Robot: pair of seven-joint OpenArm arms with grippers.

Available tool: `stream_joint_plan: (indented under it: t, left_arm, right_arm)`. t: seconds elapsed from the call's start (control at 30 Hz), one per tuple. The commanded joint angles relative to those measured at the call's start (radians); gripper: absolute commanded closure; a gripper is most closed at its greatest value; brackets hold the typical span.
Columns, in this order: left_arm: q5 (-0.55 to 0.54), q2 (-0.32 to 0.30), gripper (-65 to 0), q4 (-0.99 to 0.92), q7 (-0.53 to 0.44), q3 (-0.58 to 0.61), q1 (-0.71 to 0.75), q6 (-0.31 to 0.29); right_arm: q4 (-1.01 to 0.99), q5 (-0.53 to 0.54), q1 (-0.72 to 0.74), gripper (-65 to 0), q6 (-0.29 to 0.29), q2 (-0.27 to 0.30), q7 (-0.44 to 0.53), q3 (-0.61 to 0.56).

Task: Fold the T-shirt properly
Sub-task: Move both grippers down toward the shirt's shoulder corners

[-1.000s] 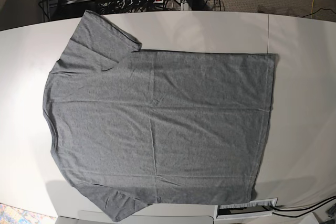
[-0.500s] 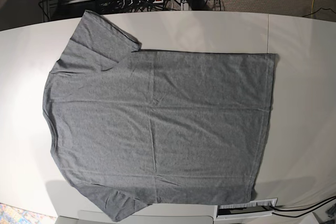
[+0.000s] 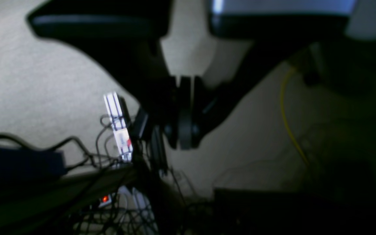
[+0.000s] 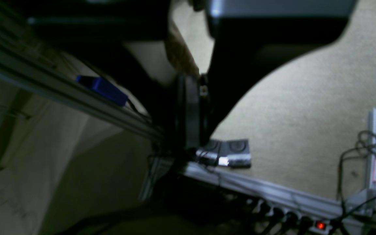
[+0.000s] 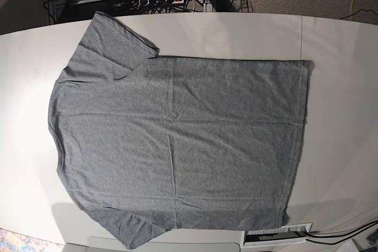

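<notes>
Beige carpet [image 3: 44,65] fills the left wrist view, with tangled cables [image 3: 109,156] and a yellow cord [image 3: 287,124] below; the left gripper [image 3: 184,111] hangs over the floor, jaws pressed together on nothing. Similar carpet shows in the right wrist view beside an aluminium rail [image 4: 77,98] and a power strip [image 4: 305,222]; the right gripper [image 4: 191,111] is likewise closed and empty. From the base view, the T-shirt [image 5: 177,140] lies spread flat on the white table [image 5: 336,57], collar toward that view's left, likely laid out for a first fold, with just the tips of both grippers visible at the top edge.
</notes>
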Motion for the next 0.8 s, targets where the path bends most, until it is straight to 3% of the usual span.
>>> stream_joint_plan:
  t: [0.0, 0.3, 0.6, 0.67, 0.77]
  left_arm:
    - [0.017, -0.006, 0.0, 0.045, -0.008, -0.010, 0.034, -0.001]
    - [0.119, -0.013, 0.0, 0.341, 0.148, -0.012, 0.061, -0.002]
    - [0.258, -0.122, 0.0, 0.475, 0.193, -0.012, 0.057, -0.002]
    - [0.278, -0.142, 0.0, 0.475, 0.192, -0.012, 0.037, -0.002]
    - [0.323, -0.175, 0.0, 0.475, 0.169, -0.012, -0.024, -0.001]
  right_arm:
    - [0.029, -0.027, -0.025, 0.0, -0.007, 0.008, 0.001, 0.013]
    - [0.205, -0.123, -0.046, 0.0, -0.007, 0.028, -0.068, 0.023]
    - [0.453, -0.214, -0.046, 0.0, -0.001, 0.027, -0.183, 0.027]
    - [0.516, -0.221, -0.045, 0.0, 0.035, 0.028, -0.200, 0.027]
    - [0.577, -0.225, -0.034, 0.0, 0.138, 0.027, -0.223, 0.027]
